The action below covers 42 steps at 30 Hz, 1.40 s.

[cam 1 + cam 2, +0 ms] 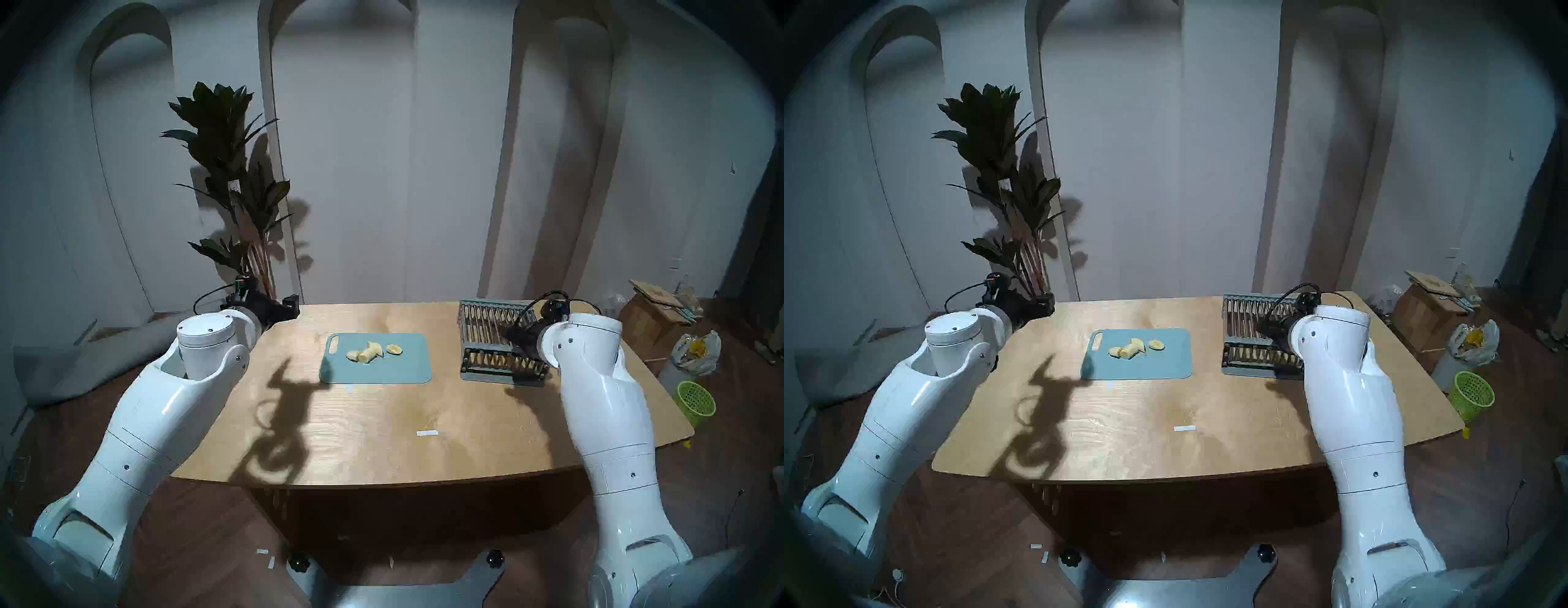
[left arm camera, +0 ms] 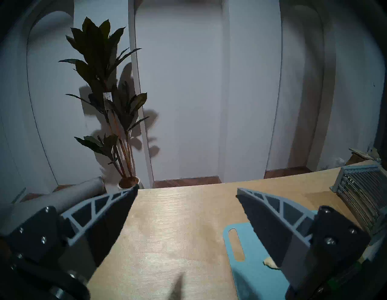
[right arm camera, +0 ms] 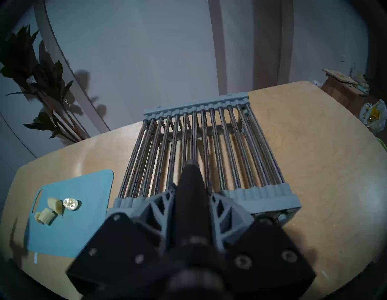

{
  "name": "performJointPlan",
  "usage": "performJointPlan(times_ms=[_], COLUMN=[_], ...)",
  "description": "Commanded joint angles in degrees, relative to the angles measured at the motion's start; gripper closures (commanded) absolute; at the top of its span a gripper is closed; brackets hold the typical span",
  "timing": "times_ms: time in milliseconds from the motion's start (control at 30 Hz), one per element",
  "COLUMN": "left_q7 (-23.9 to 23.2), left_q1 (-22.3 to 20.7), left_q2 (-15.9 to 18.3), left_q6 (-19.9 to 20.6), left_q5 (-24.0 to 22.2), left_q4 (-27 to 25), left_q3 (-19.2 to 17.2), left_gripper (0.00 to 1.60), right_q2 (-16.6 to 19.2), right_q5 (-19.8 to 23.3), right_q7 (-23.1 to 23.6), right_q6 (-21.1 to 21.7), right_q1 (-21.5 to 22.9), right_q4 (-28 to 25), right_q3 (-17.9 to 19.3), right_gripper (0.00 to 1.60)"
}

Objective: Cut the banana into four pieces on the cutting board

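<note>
The banana (image 1: 369, 351) lies cut into several short pale chunks on the light blue-grey cutting board (image 1: 382, 370) in the middle of the table. Both also show in the right wrist view, the banana (image 3: 52, 209) on the cutting board (image 3: 83, 209). My left gripper (image 2: 187, 188) is open and empty, held over the table's far left corner (image 1: 292, 303), away from the board. My right gripper (image 3: 191, 184) is shut on a black knife handle (image 3: 191, 199) over the front of the grey slatted rack (image 3: 230, 136). The blade is hidden among the slats.
The grey slatted rack (image 1: 488, 327) stands at the table's far right, right of the board. A potted plant (image 1: 237, 191) stands behind the left corner. A green basket (image 1: 695, 401), bags and boxes sit on the floor to the right. A white tape strip (image 1: 426, 433) lies on the table.
</note>
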Motion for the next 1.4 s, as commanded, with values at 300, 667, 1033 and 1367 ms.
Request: performJointPlan(times_ms=[300,667,1033,1367], left_q7=[-0.1,-0.1,-0.1,-0.1], left_q1=[-1.0,-1.0,-1.0,-1.0], left_q2=[-0.1,-0.1,-0.1,0.0], left_q6=[-0.5,-0.5,-0.5,-0.4], left_q5=[0.1,0.1,0.0,0.0], left_q4=[-1.0,-1.0,-1.0,-0.8], left_q3=[-0.5,-0.5,-0.5,-0.4], left_gripper=[0.00,0.00,0.00,0.00], right_q2=[2.8,1.6,4.1,8.5], right_q5=[-2.4,-1.2,-5.6,-13.4], right_q7=[2.1,2.1,3.2,5.2], right_q6=[-1.9,-0.2,-8.3,-18.1], right_q1=[6.4,2.9,0.0,-5.0], right_q4=[4.7,0.7,-7.5,-13.6], right_q3=[-3.6,-2.2,-4.0,-5.6], right_gripper=[1.60,0.00,0.00,0.00])
